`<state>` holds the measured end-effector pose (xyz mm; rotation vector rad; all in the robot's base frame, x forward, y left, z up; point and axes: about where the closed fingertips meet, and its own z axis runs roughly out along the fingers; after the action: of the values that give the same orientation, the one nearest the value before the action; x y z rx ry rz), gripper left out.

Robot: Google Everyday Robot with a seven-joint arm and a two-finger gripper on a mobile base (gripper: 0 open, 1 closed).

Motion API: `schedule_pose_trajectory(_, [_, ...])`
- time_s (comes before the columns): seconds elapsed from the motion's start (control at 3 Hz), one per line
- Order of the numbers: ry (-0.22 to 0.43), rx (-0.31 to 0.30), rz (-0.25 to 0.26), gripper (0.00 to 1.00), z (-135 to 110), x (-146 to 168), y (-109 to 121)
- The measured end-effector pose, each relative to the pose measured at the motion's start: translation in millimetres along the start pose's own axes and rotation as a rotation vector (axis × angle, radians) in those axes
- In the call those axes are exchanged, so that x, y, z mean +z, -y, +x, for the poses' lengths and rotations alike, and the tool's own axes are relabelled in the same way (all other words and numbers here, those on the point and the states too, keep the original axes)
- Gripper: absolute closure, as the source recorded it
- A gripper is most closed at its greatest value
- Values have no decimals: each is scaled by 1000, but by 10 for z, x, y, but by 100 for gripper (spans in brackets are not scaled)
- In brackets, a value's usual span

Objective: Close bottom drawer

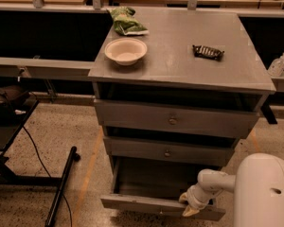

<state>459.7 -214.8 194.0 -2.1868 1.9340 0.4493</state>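
3 drawers (173,122); 1 bowl (126,50), 1 green bag (127,21), 1 dark pkt (208,52), 1 bottle (277,65); 1 pincer (186,205) near right, at bottom drawer (132,204).

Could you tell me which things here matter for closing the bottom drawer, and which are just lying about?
For the job: bottom drawer, standing open; hand, at its front, right of the middle.
Lying about: white bowl, green bag, dark bar, all on the cabinet top.

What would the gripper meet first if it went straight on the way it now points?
Most likely the bottom drawer front: the gripper is at its top edge near the right end, pointing down-left into it; contact unclear.
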Motion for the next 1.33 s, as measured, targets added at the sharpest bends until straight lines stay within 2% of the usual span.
schedule_pose_trajectory(0.33, [0, 0, 0, 62, 0, 0, 0])
schedule_pose_trajectory(0.67, [0, 0, 0, 78, -2, -7, 0])
schedule_pose_trajectory(1.33, [0, 0, 1, 81, -6, -15, 1])
